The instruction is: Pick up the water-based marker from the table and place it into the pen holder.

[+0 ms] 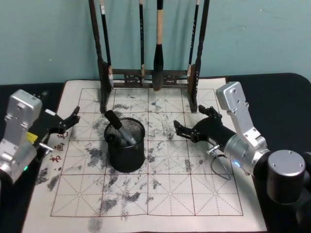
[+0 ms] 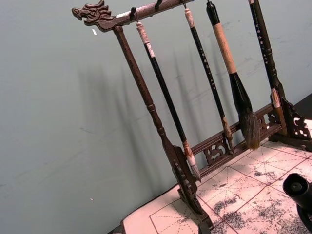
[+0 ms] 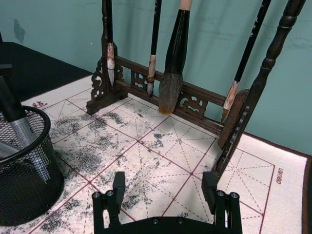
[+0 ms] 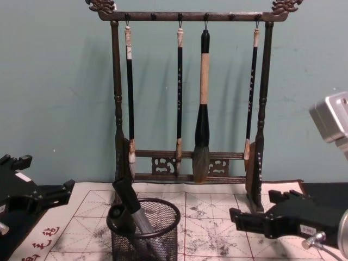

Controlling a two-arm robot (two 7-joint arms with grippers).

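Note:
The pen holder [image 1: 127, 158], a short black wire-mesh cup, stands on the paper mat a little left of centre. The water-based marker [image 1: 122, 130], grey with a black cap, leans inside it with its cap sticking out over the rim. The chest view gives the cup [image 4: 163, 239] and the marker [image 4: 129, 200] from the side, and the right wrist view has them too: cup [image 3: 24, 190], marker [image 3: 17, 124]. My left gripper [image 1: 68, 124] hovers open to the left of the cup, holding nothing. To the cup's right, my right gripper [image 1: 189, 121] is open and empty [image 3: 164, 185].
A tall dark wooden brush rack [image 1: 146, 77] with several hanging brushes [image 4: 202, 119] stands at the back of the mat, close behind the cup. The white practice mat [image 1: 170, 194], gridded in red and blotted with ink, covers the black table. Bare mat lies in front of the cup.

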